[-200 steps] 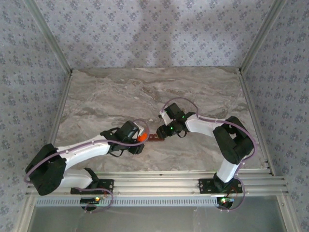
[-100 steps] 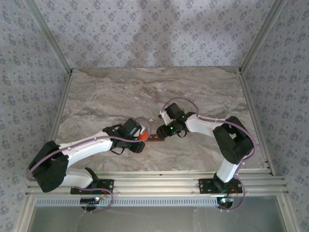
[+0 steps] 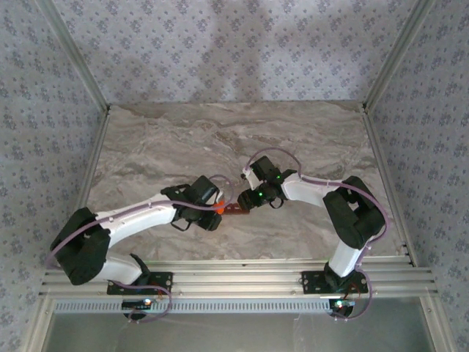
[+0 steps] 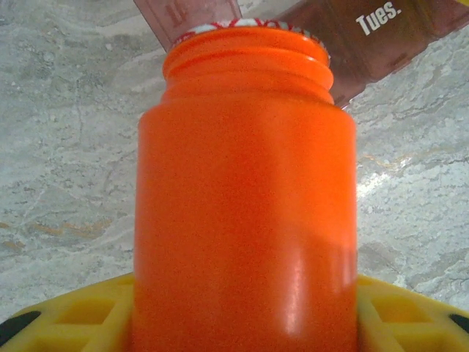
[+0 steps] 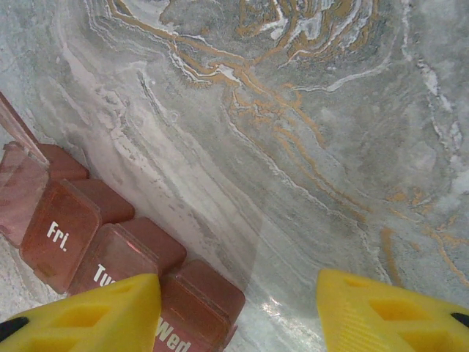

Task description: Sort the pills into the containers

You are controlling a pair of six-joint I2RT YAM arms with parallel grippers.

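1. Left wrist view, nearest first: the left gripper [image 4: 245, 319] is clamping the orange bottle [image 4: 245, 198] low on its body, with yellow fingers [image 4: 66, 315] pressing in from both sides.
2. The bottle is pointing away from the camera, its long axis running straight at the pill box [image 4: 366, 44]. The cap is off, and the open mouth is sitting just short of a raised lid [image 4: 187, 13], beside the "Tues." cell. The orange wall is hiding whatever is inside.
3. Right wrist view: the right gripper [image 5: 238, 312] is hanging with its fingers well apart, with table and the "Wed" end of the pill box between them. One finger is overlapping the "Wed" end of the pill box.
4. The pill box is lying flat with four joined cells, its long axis running diagonally from lower centre to the left edge. The far cell is standing with its lid up.
5. Top view: the pill box is sitting mid-table between both grippers, long axis roughly left to right. The bottle mouth is facing its left end.
6. Judgement: this is looking like the pour.
   - Doing it well means keeping the mouth centred over the open cell and tipping slowly.
   - The right gripper should be steadying the strip without blocking it.
   - Overshooting risks a spill onto the closed lids.
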